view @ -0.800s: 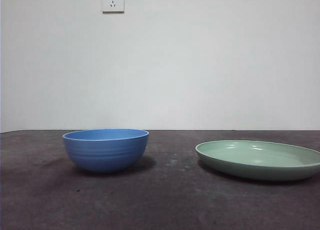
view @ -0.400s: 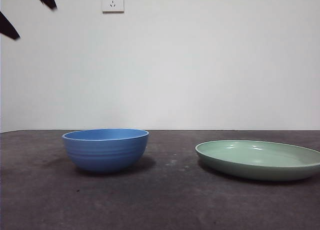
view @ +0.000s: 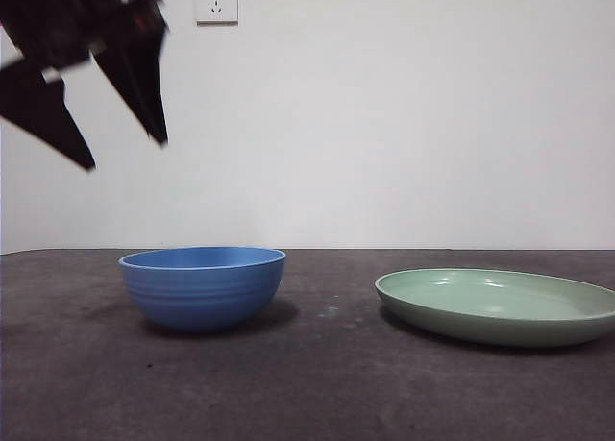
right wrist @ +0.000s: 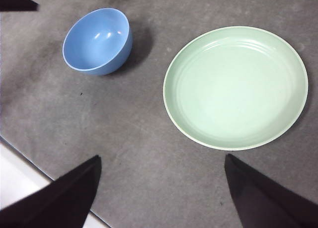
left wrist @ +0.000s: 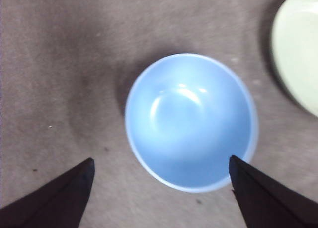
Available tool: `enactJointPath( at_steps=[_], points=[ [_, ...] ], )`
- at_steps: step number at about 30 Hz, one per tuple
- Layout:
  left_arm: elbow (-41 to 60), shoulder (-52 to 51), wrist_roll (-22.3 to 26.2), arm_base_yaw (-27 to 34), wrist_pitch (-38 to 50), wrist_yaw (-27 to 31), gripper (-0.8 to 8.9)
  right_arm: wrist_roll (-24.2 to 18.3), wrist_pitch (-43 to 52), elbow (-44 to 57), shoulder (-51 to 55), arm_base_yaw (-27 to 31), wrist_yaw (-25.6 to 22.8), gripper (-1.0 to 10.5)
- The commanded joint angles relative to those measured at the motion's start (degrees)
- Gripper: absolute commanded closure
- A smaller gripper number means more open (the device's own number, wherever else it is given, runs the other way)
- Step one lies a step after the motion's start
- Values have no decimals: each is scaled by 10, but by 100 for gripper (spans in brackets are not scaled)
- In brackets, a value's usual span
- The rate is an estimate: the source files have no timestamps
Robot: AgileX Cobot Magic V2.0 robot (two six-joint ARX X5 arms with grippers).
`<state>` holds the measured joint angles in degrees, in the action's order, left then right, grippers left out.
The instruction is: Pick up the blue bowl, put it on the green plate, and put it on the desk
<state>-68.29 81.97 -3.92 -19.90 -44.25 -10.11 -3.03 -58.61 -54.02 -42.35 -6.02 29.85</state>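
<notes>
Front view: we note the left pincer [view: 125, 153] spread, high above the blue bowl [view: 203, 286]; bare table [view: 327, 383] separates it from the green plate [view: 500, 307]; right pincer [right wrist: 161, 161] spread, aloft.

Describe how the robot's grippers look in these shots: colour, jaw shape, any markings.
Both grippers have two plain black jaws that taper to pointed, wedge-like tips. The left gripper shows in the front view as a dark, blurred shape with a small whitish patch near its upper body. The right gripper shows only its matte black jaws. No cables or lettering are visible.
</notes>
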Motion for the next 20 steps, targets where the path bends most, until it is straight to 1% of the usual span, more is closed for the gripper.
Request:
enactJointPath(
  at_steps=[1,5,10,20],
  points=[
    [-15,39,3,-5,13,21,387,0,3,-12,-2,-2,2,549],
    [-15,80,2,-5,38,29,391,0,3,-12,-2,-2,2,549],
    [-15,125,2,-5,66,29,437,0,3,-12,-2,-2,2,550],
    [-15,178,-3,-8,82,33,447,0,5,-12,-3,-2,1,550]
  ],
)
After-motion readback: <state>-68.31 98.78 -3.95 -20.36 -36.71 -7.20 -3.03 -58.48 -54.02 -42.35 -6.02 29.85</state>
